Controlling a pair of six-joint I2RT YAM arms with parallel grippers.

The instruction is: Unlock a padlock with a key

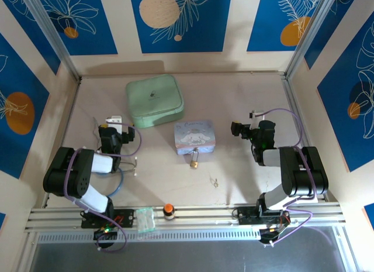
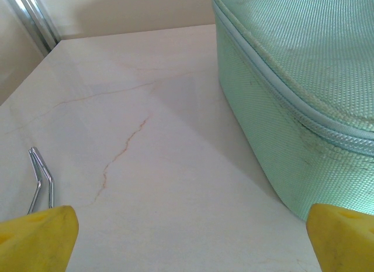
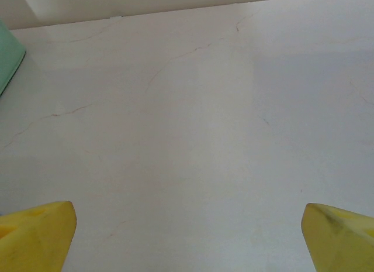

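— Any writing you can make out?
— Nothing legible. The pastel tin (image 1: 195, 136) has a thin cursive line above its cartoon figure, but the letters are too small to read.
— And the mint-green case (image 1: 155, 100)?
— It has a small dark mark on its lid, too tiny to read.
— The orange-capped bottle (image 1: 169, 211)?
— Too small to tell whether it carries any print.

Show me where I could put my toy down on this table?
The widest bare patch lies between the cartoon tin and the right arm. Another lies between the padlock and the forceps. It is crowded in front of the tin, around the padlock and key.
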